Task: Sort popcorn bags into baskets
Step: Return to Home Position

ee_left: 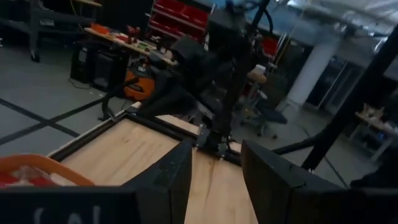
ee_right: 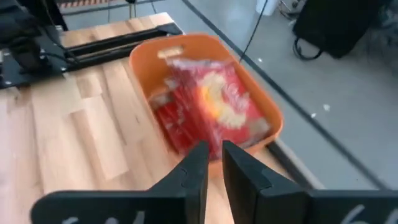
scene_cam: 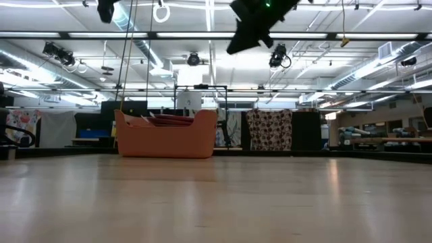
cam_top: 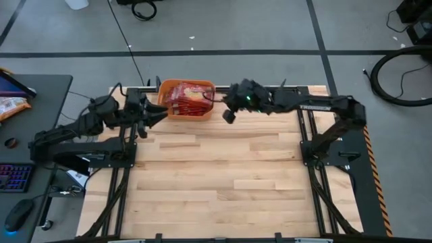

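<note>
Red popcorn bags fill the tub; light, slippery, pinch an edge; right gripper fingers narrow, empty, left gripper fingers apart

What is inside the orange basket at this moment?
The basket holds a pile of red popcorn bags, the top one showing its cream-yellow centre. Bags underneath are mostly covered, so they cannot be counted.

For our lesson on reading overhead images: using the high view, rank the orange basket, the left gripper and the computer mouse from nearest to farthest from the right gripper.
1. Orange basket, just left of the right gripper, at the table's far edge.
2. Left gripper, beyond the basket, at its left side.
3. Computer mouse, off the table on the desk at the far lower left.
</note>
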